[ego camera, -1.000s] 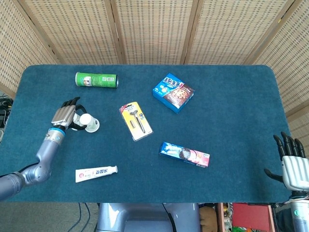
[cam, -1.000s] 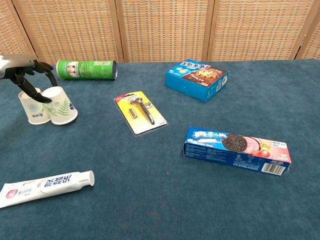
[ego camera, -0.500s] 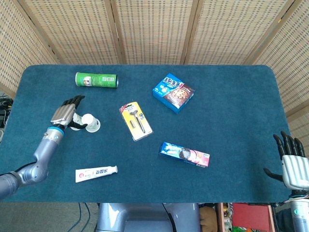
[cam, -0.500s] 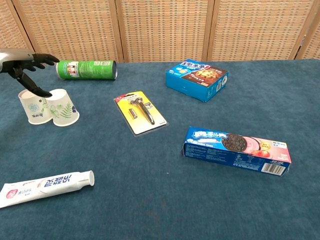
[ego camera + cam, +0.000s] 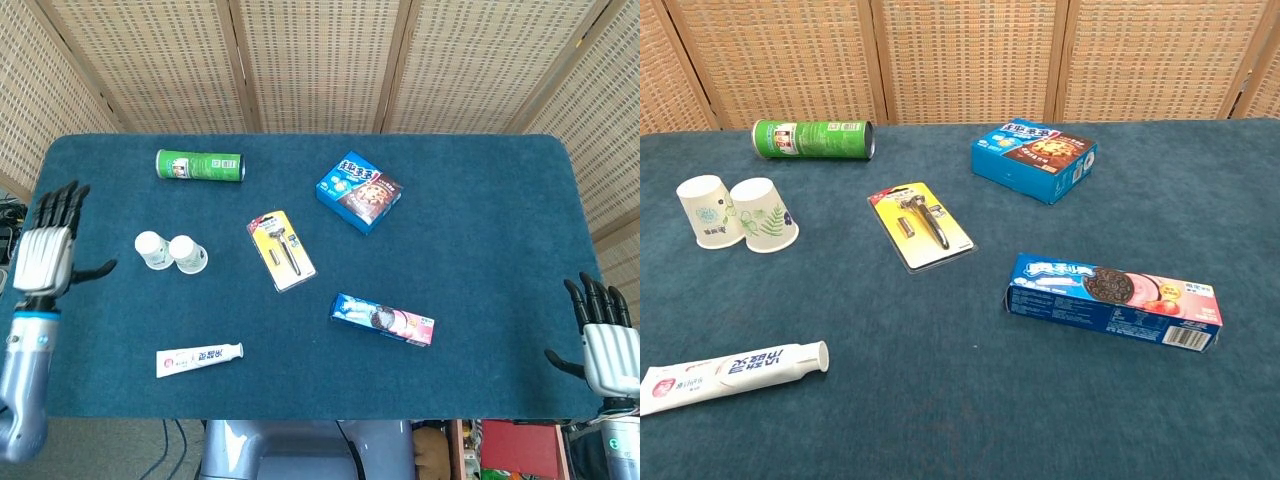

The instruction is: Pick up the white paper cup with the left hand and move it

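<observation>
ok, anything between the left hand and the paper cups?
Nothing: in the head view only bare blue tabletop separates the open left hand from the two upside-down paper cups. The chest view doesn't show the hand.

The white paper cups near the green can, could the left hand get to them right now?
Probably yes. The left hand is open at the table's left edge, and only bare blue cloth lies between it and the two upside-down white paper cups.
</observation>
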You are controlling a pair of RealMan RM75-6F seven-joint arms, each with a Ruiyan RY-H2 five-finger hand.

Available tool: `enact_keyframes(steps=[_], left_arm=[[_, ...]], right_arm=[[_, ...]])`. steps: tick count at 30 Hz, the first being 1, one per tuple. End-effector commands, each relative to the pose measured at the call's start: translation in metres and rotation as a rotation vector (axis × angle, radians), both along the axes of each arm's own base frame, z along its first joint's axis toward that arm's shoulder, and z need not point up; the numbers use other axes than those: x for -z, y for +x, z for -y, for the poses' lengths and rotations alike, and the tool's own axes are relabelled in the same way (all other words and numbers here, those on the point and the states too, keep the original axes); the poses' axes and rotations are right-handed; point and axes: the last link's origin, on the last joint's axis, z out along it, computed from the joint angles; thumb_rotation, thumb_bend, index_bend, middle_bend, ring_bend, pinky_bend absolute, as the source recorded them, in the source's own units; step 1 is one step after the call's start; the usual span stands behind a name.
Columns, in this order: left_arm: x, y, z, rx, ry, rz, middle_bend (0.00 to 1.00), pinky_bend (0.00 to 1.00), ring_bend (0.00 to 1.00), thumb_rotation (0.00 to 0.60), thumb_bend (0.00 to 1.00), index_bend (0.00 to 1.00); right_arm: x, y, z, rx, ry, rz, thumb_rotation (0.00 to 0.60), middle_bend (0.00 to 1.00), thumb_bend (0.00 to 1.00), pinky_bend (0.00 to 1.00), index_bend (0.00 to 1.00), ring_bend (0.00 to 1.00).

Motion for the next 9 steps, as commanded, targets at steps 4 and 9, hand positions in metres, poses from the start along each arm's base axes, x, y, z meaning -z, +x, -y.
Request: enact_keyframes(steps=[4, 9], left_arm=[[0.013, -0.035, 0.094, -0.157, -0.055, -0.07, 0.0, 0.0, 0.0, 0.6, 0.15, 0.0], [0.014, -0.038, 0.097, -0.129, -0.069, -0.07, 0.0, 0.0, 0.0, 0.6, 0.15, 0.0]], right_arm=[[0.001, 0.003, -0.002, -0.008, -0.007, -0.009, 0.6, 0.0, 0.0, 0.0, 0.0, 0.0], [0.0, 0.006, -0.002, -0.014, -0.017, -0.013, 0.6, 0.0, 0.0, 0.0, 0.0, 0.0]])
